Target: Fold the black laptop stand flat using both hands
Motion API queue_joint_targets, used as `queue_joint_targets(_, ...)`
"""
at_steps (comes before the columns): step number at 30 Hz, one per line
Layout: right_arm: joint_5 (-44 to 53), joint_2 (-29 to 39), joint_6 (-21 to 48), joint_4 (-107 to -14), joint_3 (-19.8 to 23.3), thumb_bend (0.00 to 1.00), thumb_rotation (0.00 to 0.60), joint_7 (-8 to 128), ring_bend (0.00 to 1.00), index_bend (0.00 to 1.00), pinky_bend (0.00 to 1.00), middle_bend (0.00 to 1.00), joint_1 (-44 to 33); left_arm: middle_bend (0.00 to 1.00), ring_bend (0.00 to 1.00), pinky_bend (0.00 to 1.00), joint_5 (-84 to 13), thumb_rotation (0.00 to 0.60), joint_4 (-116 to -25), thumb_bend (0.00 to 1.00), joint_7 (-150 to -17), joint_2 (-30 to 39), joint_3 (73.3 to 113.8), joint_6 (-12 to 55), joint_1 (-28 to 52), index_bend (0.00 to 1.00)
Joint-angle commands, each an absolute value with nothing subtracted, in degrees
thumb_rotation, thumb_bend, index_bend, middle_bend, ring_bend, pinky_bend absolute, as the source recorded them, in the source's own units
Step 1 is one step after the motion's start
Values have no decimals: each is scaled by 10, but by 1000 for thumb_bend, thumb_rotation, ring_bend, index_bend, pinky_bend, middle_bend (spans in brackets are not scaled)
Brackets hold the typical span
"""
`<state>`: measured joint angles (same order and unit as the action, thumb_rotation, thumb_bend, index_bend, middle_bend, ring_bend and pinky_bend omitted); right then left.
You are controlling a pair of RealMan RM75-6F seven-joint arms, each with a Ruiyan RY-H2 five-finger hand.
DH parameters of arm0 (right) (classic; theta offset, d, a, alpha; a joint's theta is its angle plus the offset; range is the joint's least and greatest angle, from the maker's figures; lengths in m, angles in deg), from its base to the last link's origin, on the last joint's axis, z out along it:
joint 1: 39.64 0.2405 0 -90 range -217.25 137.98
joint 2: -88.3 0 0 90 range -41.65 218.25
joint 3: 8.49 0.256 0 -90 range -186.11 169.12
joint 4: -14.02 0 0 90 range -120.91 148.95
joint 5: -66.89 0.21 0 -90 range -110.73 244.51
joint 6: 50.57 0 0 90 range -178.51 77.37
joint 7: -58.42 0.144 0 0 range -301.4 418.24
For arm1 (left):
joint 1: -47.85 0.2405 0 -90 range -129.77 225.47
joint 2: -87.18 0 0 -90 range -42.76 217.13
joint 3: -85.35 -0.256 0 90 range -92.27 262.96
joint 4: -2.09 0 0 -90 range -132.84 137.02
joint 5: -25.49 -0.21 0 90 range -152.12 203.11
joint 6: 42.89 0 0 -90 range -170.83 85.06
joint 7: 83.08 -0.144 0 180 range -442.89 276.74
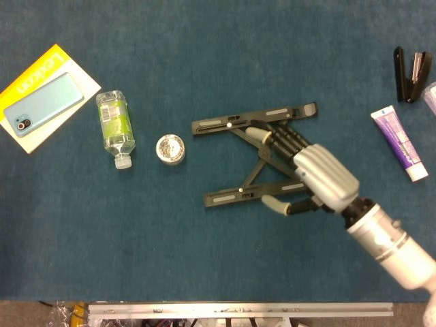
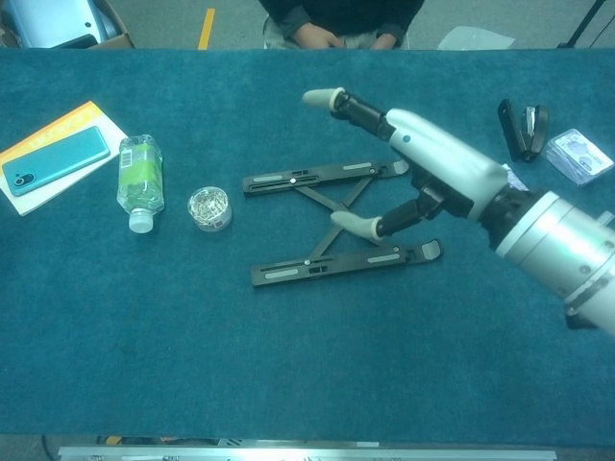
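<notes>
1. Black laptop stand (image 1: 238, 158) (image 2: 327, 223) lies low on the blue counter (image 1: 204, 259) (image 2: 288, 365), mid-frame: two long rails roughly parallel, joined by crossed links between them.
2. Upper rail ends in a grey-tipped lip at the right; lower rail has the same lip, visible in chest view.
3. Right robot hand (image 1: 310, 174) (image 2: 423, 168) sits over the right part of the stand, fingers spread and extended toward the left. It grips nothing: released, palm facing sideways.
4. In head view its fingers (image 1: 272, 139) overlap the cross links and the thumb tip is just beside the lower rail; contact cannot be told. Chest view shows the hand raised above the rails, thumb near the links.
5. Left robot hand: in neither view.
6. Left of the stand: small round tin of clips (image 1: 170, 148) (image 2: 209, 207), then a clear bottle (image 1: 116, 127) (image 2: 137, 181) with a green label lying on its side, cap toward the near edge.
7. Far left: teal phone (image 1: 42, 103) (image 2: 56, 158) resting on a yellow booklet (image 1: 51, 65) (image 2: 82, 120).
8. Right side: black stapler (image 1: 410, 75) (image 2: 522, 129), a white-purple tube (image 1: 399, 143), a small clear packet (image 2: 577, 156) near the edge.
</notes>
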<state>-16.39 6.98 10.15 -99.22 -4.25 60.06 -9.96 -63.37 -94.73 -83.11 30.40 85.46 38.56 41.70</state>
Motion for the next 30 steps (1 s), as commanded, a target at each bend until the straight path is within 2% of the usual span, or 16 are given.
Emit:
queue_joint_targets(1, -126, 94, 80, -1002, -22, 245, 600, 574, 0, 0, 14, 39, -84, 0, 0, 0, -663, 600, -968, 403, -839, 314, 841, 375, 408, 0)
queue_joint_targets(8, -43, 104, 46, -996, 10, 238, 600, 528, 0, 0, 14, 65, -49, 0, 0, 0, -702, 600, -1010, 398, -869, 318, 822, 354, 395, 0)
queue_joint_targets(17, 58, 72, 23, -958, 45, 153, 600, 479, 0, 0, 14, 114, 3, 0, 0, 0, -731, 600, -1068, 321, -936, 300, 802, 295, 369, 0)
queue_joint_targets(22, 129, 58, 4, -938, 61, 149, 600, 444, 0, 0, 14, 131, 43, 0, 0, 0, -704, 600, -1112, 315, -993, 278, 803, 244, 350, 0)
queue_joint_targets(30, 229, 42, 2, -911, 68, 90, 600, 389, 0, 0, 14, 140, 98, 0, 0, 0, -624, 600, -1156, 316, -1083, 225, 815, 183, 324, 0)
